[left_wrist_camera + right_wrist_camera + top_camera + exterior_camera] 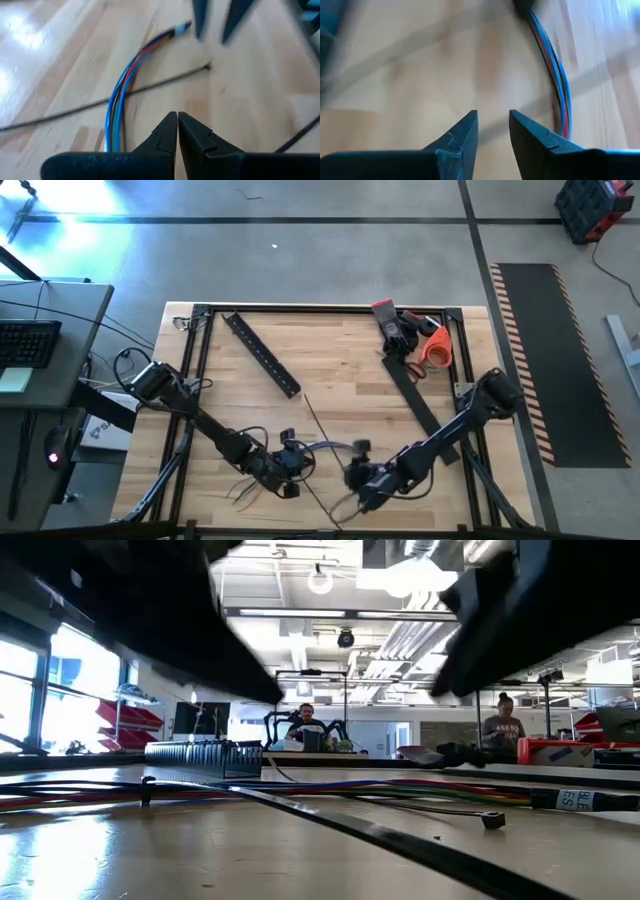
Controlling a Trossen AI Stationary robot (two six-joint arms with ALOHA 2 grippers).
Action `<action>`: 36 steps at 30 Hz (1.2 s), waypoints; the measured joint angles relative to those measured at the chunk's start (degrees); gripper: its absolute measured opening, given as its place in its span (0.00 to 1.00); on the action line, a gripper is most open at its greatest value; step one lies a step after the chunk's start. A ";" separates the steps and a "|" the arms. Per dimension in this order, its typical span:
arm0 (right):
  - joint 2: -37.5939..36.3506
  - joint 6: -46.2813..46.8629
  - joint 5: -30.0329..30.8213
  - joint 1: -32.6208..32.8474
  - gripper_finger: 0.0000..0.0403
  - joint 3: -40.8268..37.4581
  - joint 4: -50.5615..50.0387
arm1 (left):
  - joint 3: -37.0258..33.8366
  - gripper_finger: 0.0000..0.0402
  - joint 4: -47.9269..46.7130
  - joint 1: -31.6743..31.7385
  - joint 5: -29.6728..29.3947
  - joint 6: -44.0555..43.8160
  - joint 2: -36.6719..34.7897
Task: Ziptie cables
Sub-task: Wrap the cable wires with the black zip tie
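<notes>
The cables are a thin bundle of blue, red and green wires lying flat on the wooden table, also seen in the high view and low view. A long thin black ziptie lies across them, its head on the wood. My left gripper is shut just above the table beside the bundle, with nothing between its fingers. My right gripper hangs open above the table next to the bundle, near its labelled end. In the high view both grippers face each other near the front edge.
A flat black perforated bar lies at the back left and another black bar at the right. An orange tape roll and red-handled tools sit at the back right corner. Loose thin ties lie near the front edge.
</notes>
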 joint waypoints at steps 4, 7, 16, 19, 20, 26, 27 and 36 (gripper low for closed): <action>0.02 12.59 1.04 -0.71 0.25 -1.89 -5.29 | -0.05 0.00 2.68 0.83 0.40 0.03 4.05; 0.02 14.89 -0.45 -0.58 0.24 -3.80 -2.87 | -0.05 0.00 6.98 2.00 1.60 1.99 7.12; 3.37 11.45 -6.53 -1.36 0.24 -4.75 6.83 | 0.06 0.00 16.51 4.81 8.73 13.40 9.92; 3.54 7.52 -6.44 -1.35 0.24 -4.15 7.15 | 0.04 0.00 16.15 5.46 10.00 13.46 9.89; 3.52 4.96 -6.14 -1.35 0.24 -3.50 7.14 | 0.04 0.00 16.15 5.64 10.58 13.49 9.89; 3.35 -12.09 -5.77 -1.28 0.24 1.69 0.34 | 0.04 0.00 16.24 5.50 11.76 15.20 9.89; 3.35 -14.50 -6.56 -1.80 0.24 2.86 -2.06 | 0.04 0.00 16.22 5.38 11.75 15.46 9.89; 3.42 -39.71 -22.18 -8.18 0.29 6.84 -8.20 | 0.02 0.00 17.34 2.36 14.14 15.52 9.67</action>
